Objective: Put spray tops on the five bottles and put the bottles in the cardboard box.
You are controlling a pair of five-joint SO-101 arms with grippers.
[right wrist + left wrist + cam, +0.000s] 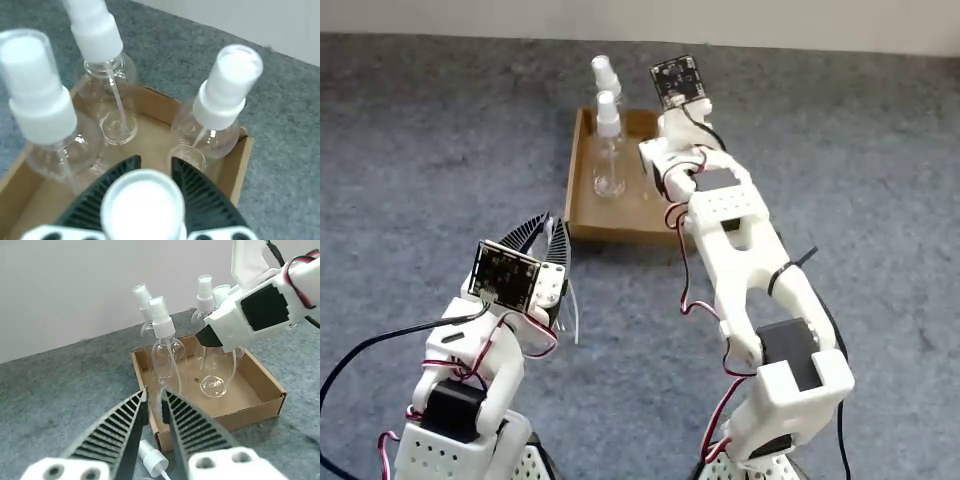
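Capped bottles (pixel 167 357) upright in cardboard box (pixel 245 410)

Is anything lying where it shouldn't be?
Yes. One white spray top lies loose on the grey carpet, outside the brown cardboard box, with no bottle under it. The clear bottles in the box stand upright with tops on.

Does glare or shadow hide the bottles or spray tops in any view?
High view: soft, even light, faint shadows, the bottle in the cardboard box plain to see. Left wrist view: small highlights on the clear bottles, tubes visible inside. Right wrist view: the spray top between the right gripper's fingers glares flat white.
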